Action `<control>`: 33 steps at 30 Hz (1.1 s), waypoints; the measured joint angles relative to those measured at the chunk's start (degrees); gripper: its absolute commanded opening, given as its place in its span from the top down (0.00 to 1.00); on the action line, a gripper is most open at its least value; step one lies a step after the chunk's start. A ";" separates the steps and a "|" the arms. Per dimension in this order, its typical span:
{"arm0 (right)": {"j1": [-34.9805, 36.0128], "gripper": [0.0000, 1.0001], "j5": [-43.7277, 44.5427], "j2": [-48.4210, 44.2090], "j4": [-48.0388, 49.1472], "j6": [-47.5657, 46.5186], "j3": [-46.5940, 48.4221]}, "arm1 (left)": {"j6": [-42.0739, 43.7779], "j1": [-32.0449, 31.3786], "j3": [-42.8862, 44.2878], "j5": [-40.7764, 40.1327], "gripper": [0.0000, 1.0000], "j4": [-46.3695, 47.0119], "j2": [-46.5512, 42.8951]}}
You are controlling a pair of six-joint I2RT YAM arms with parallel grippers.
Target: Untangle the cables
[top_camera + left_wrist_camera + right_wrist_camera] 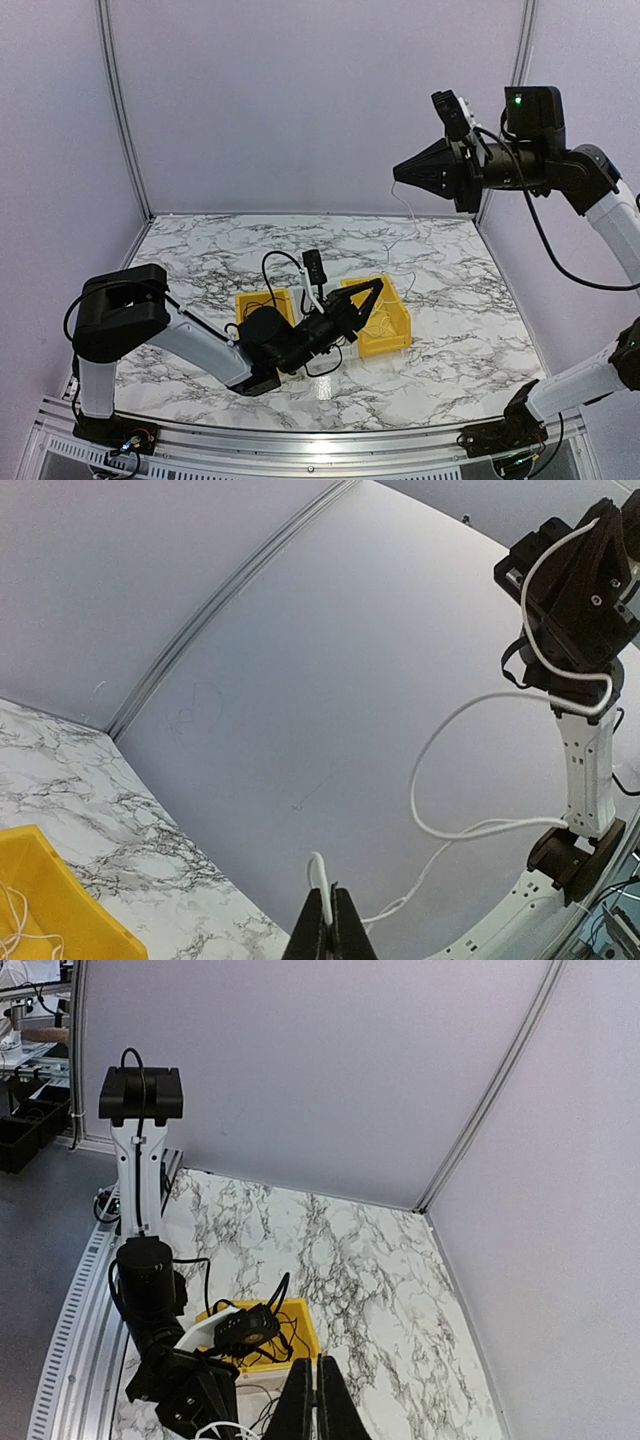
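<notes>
Two yellow bins sit side by side near the middle of the marble table [480, 290], a little toward its near edge: a left bin [258, 303] and a right bin [392, 325]. The left gripper [330, 925] reaches well above the right bin. Its jaws are pressed together on the whitish cable [418, 770], which stands up between the fingertips. From there the cable swings out in a slack loop through the air to the right gripper [399, 172], held high above the far right corner of the table. Its jaws are closed as well. In the overhead view the cable hangs from their tip, so it appears pinched there, though the right wrist view shows only two fingers flat against each other. More pale strands lie coiled in the right bin. Thin black cables [283, 1348] lie tangled in a bin under the left arm's wrist; which bin, I cannot tell.
</notes>
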 measured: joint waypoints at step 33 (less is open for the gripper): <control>-7.37 1.00 17.51 6.34 4.96 3.72 30.34 | -6.36 -1.75 -12.07 -3.72 1.00 1.53 7.85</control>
